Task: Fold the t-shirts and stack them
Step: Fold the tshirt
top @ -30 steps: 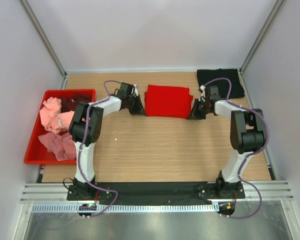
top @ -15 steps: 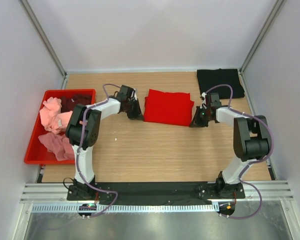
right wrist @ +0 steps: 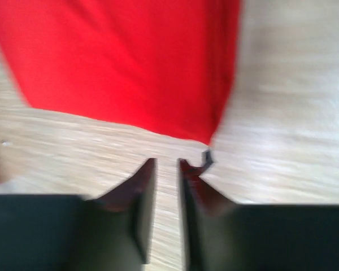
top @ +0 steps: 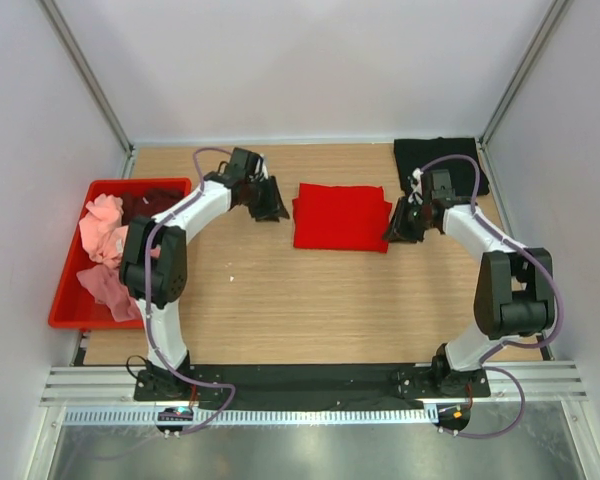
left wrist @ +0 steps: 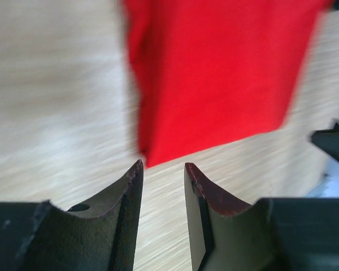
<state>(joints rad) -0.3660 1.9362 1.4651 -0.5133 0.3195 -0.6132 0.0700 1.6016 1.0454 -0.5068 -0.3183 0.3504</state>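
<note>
A bright red t-shirt (top: 340, 217) lies folded into a flat rectangle on the wooden table, between my two grippers. My left gripper (top: 272, 210) sits just off its left edge, open, with bare wood between the fingers (left wrist: 164, 164) and the red t-shirt (left wrist: 214, 73) just beyond the tips. My right gripper (top: 395, 232) is at the shirt's near right corner, also open and empty (right wrist: 166, 161), a little short of the red cloth (right wrist: 124, 62). A folded black t-shirt (top: 445, 160) lies at the back right.
A red plastic crate (top: 68, 305) stands at the left edge, holding crumpled light pink (top: 105, 228), dusty rose (top: 110, 287) and dark maroon (top: 148, 203) shirts. White walls enclose the table on three sides.
Both grippers were shut at the red shirt's side edges; they have opened, let go and drawn slightly back. The shirt has settled a little nearer to the arms' bases.
</note>
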